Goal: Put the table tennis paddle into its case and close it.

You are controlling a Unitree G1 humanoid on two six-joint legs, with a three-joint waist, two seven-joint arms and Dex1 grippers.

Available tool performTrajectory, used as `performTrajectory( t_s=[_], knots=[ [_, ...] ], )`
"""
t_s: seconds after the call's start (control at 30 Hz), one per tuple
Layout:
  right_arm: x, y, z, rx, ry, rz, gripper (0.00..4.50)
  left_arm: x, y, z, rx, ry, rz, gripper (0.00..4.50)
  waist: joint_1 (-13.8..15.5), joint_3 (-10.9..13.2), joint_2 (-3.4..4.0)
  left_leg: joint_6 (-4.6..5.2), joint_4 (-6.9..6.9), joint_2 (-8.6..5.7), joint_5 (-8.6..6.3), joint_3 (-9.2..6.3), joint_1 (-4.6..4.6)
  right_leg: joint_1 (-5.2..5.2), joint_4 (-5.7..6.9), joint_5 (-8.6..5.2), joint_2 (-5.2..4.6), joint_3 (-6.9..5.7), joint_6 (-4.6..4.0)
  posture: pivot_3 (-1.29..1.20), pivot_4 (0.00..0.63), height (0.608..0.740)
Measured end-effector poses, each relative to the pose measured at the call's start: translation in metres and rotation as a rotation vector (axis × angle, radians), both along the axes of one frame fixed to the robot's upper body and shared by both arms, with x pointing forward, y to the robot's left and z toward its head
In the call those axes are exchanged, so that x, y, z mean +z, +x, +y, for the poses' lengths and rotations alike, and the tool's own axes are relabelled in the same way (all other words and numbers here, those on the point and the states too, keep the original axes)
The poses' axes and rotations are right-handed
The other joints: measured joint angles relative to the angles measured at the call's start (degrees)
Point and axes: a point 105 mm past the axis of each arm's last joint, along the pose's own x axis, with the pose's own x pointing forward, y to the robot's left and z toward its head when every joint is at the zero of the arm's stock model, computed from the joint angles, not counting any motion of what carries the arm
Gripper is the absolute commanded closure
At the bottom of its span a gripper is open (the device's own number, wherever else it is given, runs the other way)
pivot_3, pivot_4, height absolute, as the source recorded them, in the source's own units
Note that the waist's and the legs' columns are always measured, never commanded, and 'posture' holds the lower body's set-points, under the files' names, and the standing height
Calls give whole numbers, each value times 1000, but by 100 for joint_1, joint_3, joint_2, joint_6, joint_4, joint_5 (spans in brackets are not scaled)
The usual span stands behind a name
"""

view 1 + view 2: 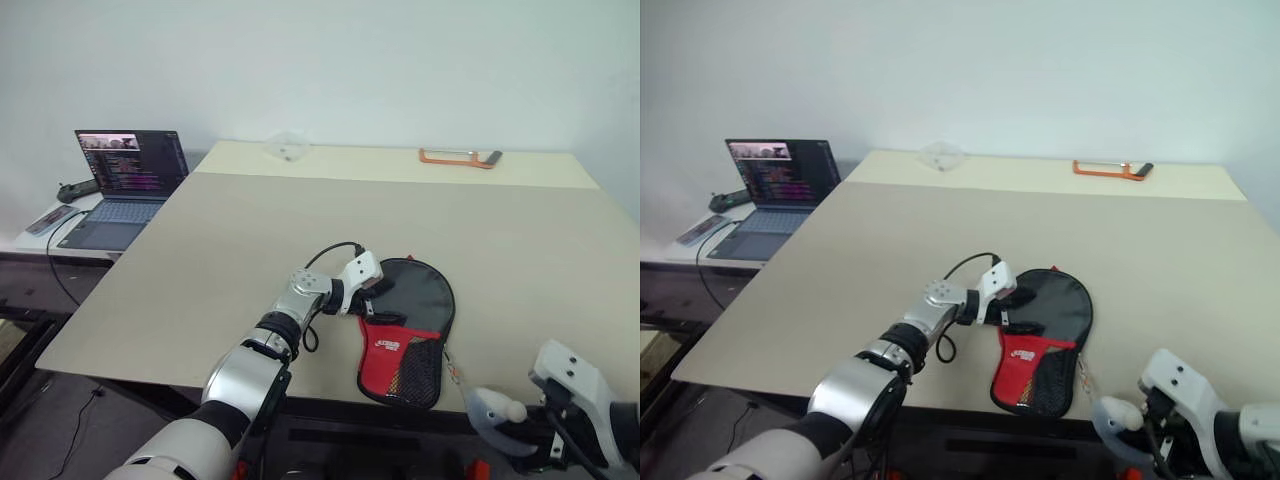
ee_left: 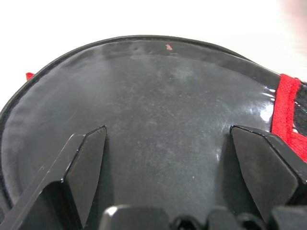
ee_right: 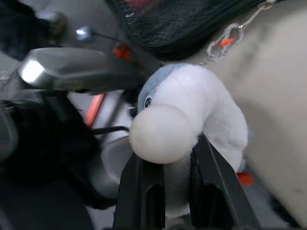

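The case (image 1: 408, 332) lies flat at the near edge of the counter (image 1: 250, 250), its long axis running from the round black end, farther from that edge, to the red mesh end, which reaches the edge. The table tennis paddle cannot be made out separately; whether the glossy black round surface seen in the left wrist view is its blade or the case's panel cannot be told.

The left gripper (image 1: 378, 296) is held at the round end's left rim, its fingers (image 2: 88, 163) spread wide over the black surface with nothing between them. This arm is judged much the nearer.

The right gripper (image 3: 177, 191) hangs below the counter edge, right of the case's red end, and is pinched on a small plush toy (image 3: 201, 120) tied to the zipper pull (image 3: 225, 40).
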Motion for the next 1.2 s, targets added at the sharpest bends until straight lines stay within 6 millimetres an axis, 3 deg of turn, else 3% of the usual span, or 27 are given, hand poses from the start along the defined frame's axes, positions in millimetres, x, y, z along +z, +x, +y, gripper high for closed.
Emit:
performTrajectory(
  t_s=[0.13, 0.37, 0.53, 0.8, 0.93, 1.03, 1.2],
  knots=[
    [-9, -26, 17, 30, 74, 111, 4278, 1, 1, -4, 2, 17, 4, 0, 3, 5, -20, 4, 1, 1, -4, 11, 1, 2, -1, -1, -2, 9, 2, 0, 150, 740],
    [-14, -36, 48, 82, 168, 153, 4279, 2, 0, -17, -4, 25, -14, 0, 22, 12, -38, 6, 0, 3, -5, 5, -1, 12, -21, -1, -2, -4, 5, 0, 150, 740],
    [-22, -40, 55, 53, 192, 141, 4281, 4, -3, -26, -22, 25, -26, 0, -33, 9, -43, -2, -5, 8, -17, 8, -5, 14, -62, 1, 9, 3, 2, 0, 150, 740],
    [-21, -42, 59, 77, 178, 114, 1595, 5, -3, -23, -25, 21, -45, 0, -70, 14, -55, 9, -3, 11, -37, 16, -4, 15, -74, -1, 11, 15, 3, 0, 150, 740],
    [-3, -20, 61, 73, 193, 15, 186, 4, -1, -16, -19, 20, -49, 0, -115, 11, -56, 18, -2, 15, -42, 21, 0, 18, -73, 4, 11, 20, -4, 0, 150, 740],
    [8, -9, 58, 52, 192, -34, 186, 3, -2, -11, -23, 10, -56, 0, -136, 10, -61, 19, -3, 17, -43, 19, -1, 18, -73, 6, 13, 20, -8, 0, 150, 740],
    [42, 23, 45, 61, 188, -179, 186, 3, 1, 14, 2, -22, -55, 0, -242, 7, -61, 25, -3, 20, -46, 27, 8, 19, -68, 13, 19, 28, -18, 0, 150, 740]
  ],
)
